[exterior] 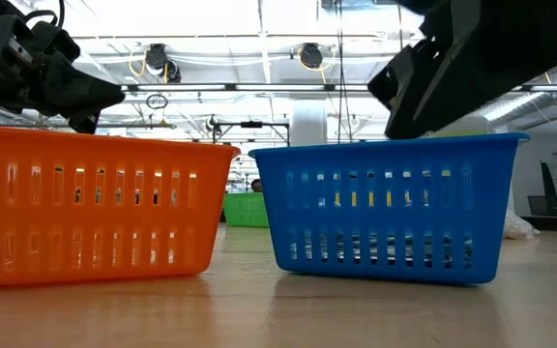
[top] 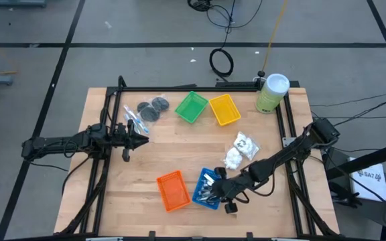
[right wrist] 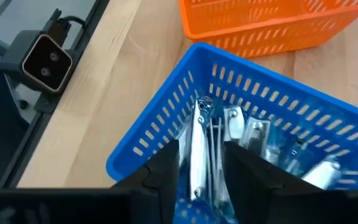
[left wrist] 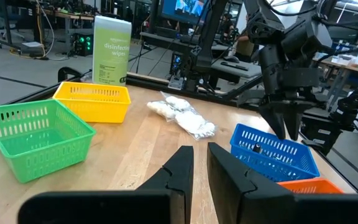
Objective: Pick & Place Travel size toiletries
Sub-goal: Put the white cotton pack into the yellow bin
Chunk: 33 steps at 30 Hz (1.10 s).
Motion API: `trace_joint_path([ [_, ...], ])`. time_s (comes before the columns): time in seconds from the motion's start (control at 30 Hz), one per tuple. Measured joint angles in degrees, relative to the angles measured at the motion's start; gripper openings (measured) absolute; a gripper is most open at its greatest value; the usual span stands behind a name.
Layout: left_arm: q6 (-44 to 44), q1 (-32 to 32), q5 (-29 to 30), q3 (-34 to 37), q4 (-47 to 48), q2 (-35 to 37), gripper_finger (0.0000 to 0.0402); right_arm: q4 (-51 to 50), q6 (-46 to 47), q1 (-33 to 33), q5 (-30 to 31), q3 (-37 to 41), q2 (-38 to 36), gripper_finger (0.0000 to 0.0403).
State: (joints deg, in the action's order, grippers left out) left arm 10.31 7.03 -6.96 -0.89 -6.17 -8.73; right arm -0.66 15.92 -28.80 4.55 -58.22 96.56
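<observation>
Right gripper (top: 214, 189) sat over the blue tray (top: 200, 175) at the near-right of the table (top: 179, 144), fingers above the rim. In the right wrist view the jaws were partly open, above a silver foil tube (right wrist: 197, 149), not holding it. More silver tubes (right wrist: 253, 138) lay in the same tray beside it.

Orange tray (top: 173, 190) stood just beside the blue one, on its left in the high view. Green tray (top: 191, 107) and yellow tray (top: 224, 109) sat side by side at the far edge, with the pale green wipes canister (top: 272, 93) at the far-right corner.

White packets (top: 241, 150) lay on bare wood between the yellow tray and the blue tray. Dark grey discs (top: 153, 107) and the clear sticks (top: 133, 119) were at the far-left, near the left arm.

Left gripper (top: 138, 138) hovered above the table's left side, jaws nearly closed with a narrow gap, holding nothing.
</observation>
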Motion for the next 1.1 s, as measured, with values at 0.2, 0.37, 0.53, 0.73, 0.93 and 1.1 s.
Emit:
trace_joint_path([
  [0.2,0.0,0.0,0.0,0.0,0.0,0.0,0.0044,-9.6,0.3,0.3,5.5,0.0,-5.7,0.0112],
  [0.37,0.0,0.0,0.0,0.0,0.0,0.0,0.0044,-23.1,6.4,0.3,15.4,0.0,-12.4,0.0106],
  [0.53,0.0,0.0,0.0,0.0,0.0,0.0,0.0044,-41.7,18.6,0.4,23.0,0.0,-17.0,0.0118],
  [0.73,0.0,0.0,0.0,0.0,0.0,0.0,0.0044,-48.4,31.5,1.8,26.8,7.3,-21.4,0.0174],
  [0.93,0.0,0.0,0.0,0.0,0.0,0.0,0.0044,-41.8,32.9,5.2,27.1,18.8,-25.1,0.0213],
  [1.1,0.0,0.0,0.0,0.0,0.0,0.0,0.0044,-35.5,34.4,8.0,26.9,25.3,-26.1,0.0214],
])
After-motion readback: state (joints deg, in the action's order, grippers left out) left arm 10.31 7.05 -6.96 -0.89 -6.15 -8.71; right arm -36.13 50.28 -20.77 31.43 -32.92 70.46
